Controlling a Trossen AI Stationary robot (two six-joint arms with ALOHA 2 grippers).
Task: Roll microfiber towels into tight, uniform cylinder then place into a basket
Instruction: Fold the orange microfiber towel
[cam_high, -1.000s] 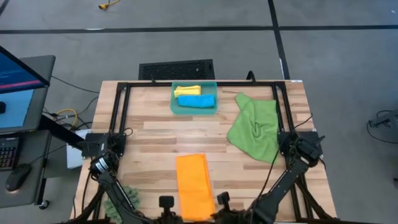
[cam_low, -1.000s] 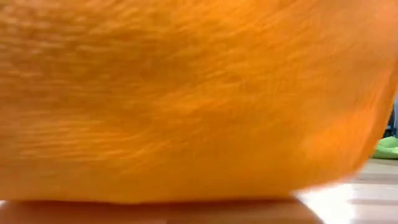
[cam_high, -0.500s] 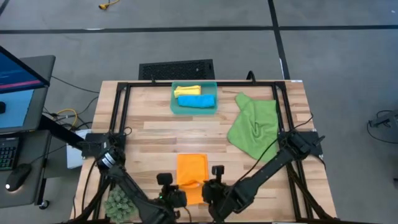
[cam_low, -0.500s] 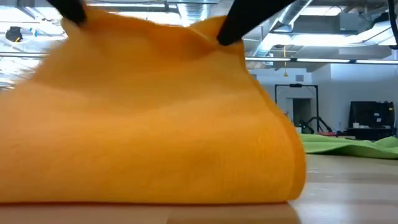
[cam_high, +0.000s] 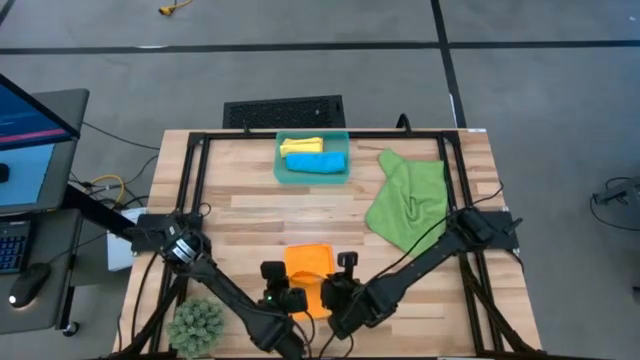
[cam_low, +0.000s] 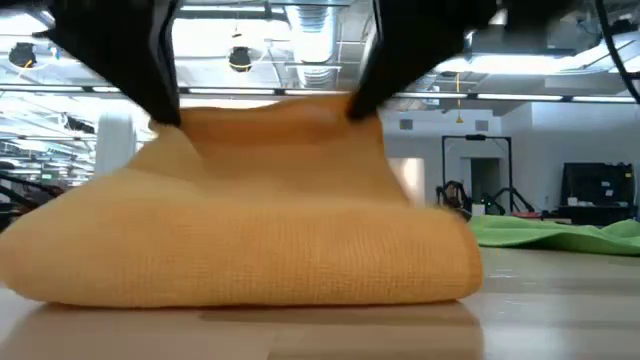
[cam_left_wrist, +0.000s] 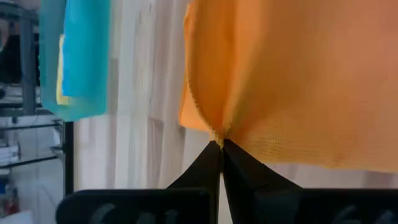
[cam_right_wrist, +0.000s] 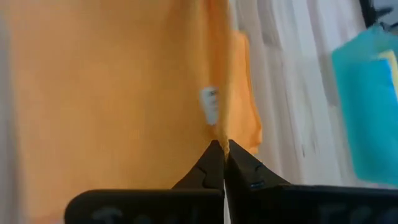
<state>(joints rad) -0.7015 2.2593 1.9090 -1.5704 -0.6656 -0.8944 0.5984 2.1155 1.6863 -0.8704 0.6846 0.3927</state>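
Observation:
The orange towel (cam_high: 310, 268) lies doubled over near the table's front edge, its bottom layer flat on the wood (cam_low: 240, 270). My left gripper (cam_high: 290, 298) and right gripper (cam_high: 329, 291) are each shut on its raised top layer, left and right. The teal basket (cam_high: 283, 172) stands at the far middle and holds a rolled yellow towel (cam_high: 301, 146) and a rolled blue towel (cam_high: 317, 162). The green towel (cam_high: 408, 205) lies spread and rumpled on the table's right side. My left gripper pinches the left end of the orange towel's raised edge (cam_left_wrist: 214, 132) between its two fingertips. The fingers slant down from the near side. That edge is held up above the rest (cam_low: 175, 125), which rests on the table in a soft fold. My right gripper pinches the right end of the same raised edge (cam_right_wrist: 217, 134) between its fingertips, just beside the white label (cam_right_wrist: 209, 104). It comes slanting down from the near side. The cloth runs fairly level between the two grippers (cam_low: 270, 112).
A black frame (cam_high: 195, 170) runs round the table top. A green fuzzy ball-like thing (cam_high: 197, 323) sits at the near left corner. A dark grated rectangle (cam_high: 284, 110) lies on the floor beyond the far edge. Bare wood lies between the orange towel and the basket.
Both grippers have gone toward the far edge and a little down, holding the orange towel's near end. That end has been carried over the part lying on the table, which stayed put. The towel, a long strip a second ago, now lies doubled and shorter.

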